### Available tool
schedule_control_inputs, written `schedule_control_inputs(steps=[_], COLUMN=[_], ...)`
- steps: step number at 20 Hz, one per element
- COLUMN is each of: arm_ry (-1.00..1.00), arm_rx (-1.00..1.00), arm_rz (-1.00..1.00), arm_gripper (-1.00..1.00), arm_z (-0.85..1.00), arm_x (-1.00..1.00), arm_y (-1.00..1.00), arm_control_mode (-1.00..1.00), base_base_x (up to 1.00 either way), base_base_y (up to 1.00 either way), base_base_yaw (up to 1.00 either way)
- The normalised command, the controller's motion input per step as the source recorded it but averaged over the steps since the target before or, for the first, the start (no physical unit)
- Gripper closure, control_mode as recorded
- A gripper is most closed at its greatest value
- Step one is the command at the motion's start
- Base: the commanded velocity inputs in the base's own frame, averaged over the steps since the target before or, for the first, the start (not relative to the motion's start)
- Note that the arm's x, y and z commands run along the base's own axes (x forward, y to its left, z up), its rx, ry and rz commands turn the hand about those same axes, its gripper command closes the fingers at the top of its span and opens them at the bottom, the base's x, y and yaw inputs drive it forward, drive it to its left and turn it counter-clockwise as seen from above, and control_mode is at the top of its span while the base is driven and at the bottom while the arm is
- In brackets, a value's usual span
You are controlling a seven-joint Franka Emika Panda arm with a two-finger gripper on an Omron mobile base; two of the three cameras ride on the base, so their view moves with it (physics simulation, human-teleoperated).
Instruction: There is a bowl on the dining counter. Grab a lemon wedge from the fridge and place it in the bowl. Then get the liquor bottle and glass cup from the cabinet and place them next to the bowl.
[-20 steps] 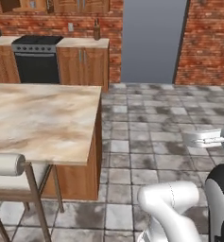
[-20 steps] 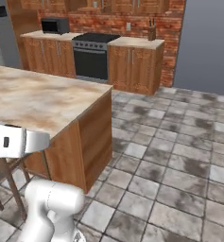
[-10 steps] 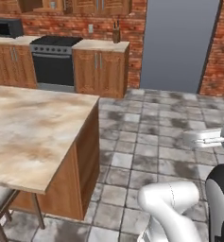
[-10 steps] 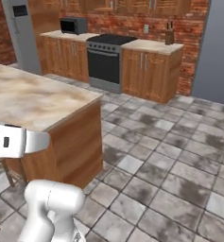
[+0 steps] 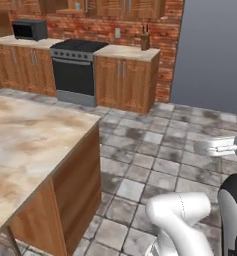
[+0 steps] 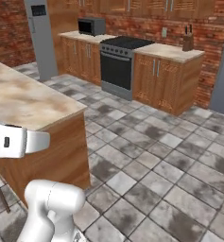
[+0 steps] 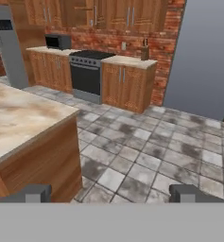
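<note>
While the arm is carried high over the tiled floor [image 7: 146,156], the gripper [image 7: 111,194] is seen in the hand view with its two dark finger tips [image 7: 33,193] set far apart at the lower corners; the jaws are spread wide and nothing is held between them.

Dining counter [image 5: 25,150]: marble-patterned top on wood-panelled sides, logged at the left of all three views. The part of its top that is in view is bare; where the bowl sits cannot be told.

Fridge [image 6: 40,38]: tall grey unit with a small dark panel near its top, placed at the far left end of the back wall run.

Wall cabinets [image 7: 108,14]: wooden, with metal handles, mounted against red brick above the back counter.

Range [image 5: 77,70]: black, set between wooden base cabinets [image 5: 124,82].

Microwave [image 5: 29,29]: black, standing on the back counter to the left of the range.

Knife block [image 6: 186,42]: placed on the back counter to the right of the range, by a wall outlet.

Grey wall panel [image 5: 212,50]: recorded to the right of the brick.
</note>
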Motion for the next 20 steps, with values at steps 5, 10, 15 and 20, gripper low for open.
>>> schedule_control_inputs(steps=[5,10,15,20], arm_ry=[0.00,0.00,0.00,0.00], arm_rx=[0.00,0.00,0.00,0.00], arm_rz=[0.00,0.00,0.00,0.00], arm_gripper=[-1.00,-1.00,-1.00,-1.00], arm_z=[0.00,0.00,0.00,0.00], arm_x=[0.00,0.00,0.00,0.00], arm_y=[0.00,0.00,0.00,0.00], arm_control_mode=[1.00,1.00,1.00,1.00], base_base_x=[0.78,0.86,0.86,0.85], base_base_y=[-0.86,-0.81,-0.81,-0.81], base_base_yaw=[0.32,0.33,0.34,0.34])
